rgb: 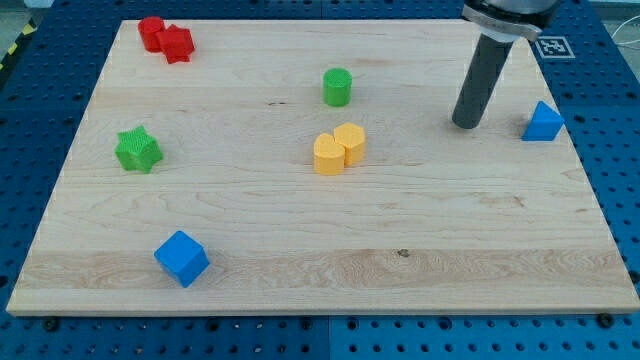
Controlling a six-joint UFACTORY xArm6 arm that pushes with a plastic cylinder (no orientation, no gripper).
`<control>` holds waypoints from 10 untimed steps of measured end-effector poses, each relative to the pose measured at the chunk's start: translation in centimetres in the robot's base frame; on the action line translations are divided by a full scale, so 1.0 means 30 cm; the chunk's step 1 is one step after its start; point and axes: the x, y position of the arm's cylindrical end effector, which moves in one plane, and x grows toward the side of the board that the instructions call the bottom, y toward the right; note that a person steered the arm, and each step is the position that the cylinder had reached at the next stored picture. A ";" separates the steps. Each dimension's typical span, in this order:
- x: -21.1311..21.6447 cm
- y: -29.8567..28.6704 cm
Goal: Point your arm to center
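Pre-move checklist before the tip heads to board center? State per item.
1. My tip in view and on the board: ok, at the view's upper right.
2. Tip free of blocks: ok, the blue triangular block sits apart, to its right.
3. Straight path toward center: not ok, the two touching yellow blocks lie about at center.
4. Green cylinder off the path: ok, it stands nearer the view's top than the line.
5. Other blocks out of the way: ok, red pair, green star and blue cube are on the view's left.
6. Exact center mark: cannot tell, none visible.
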 end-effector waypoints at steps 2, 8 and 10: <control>0.085 -0.063; 0.327 -0.274; 0.359 -0.358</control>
